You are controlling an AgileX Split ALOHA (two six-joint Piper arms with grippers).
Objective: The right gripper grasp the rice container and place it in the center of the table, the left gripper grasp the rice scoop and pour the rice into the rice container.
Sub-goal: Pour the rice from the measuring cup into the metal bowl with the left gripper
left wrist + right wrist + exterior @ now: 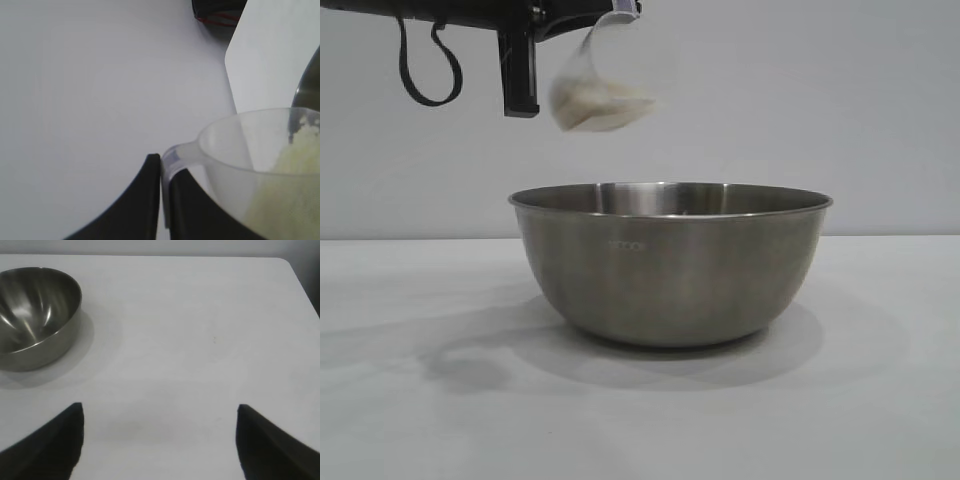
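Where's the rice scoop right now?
In the exterior view the rice scoop hangs tilted, top centre-left, above the rice container's left rim, handle pinched by the left gripper.

Rice scoop (260, 165) cut off by frame edge

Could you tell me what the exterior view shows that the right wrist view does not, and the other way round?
Only the exterior view shows the left gripper shut on the rice scoop, tilted above the bowl with rice inside. Only the right wrist view shows the right gripper, open over bare table, apart from the bowl. Both show the rice container standing upright.
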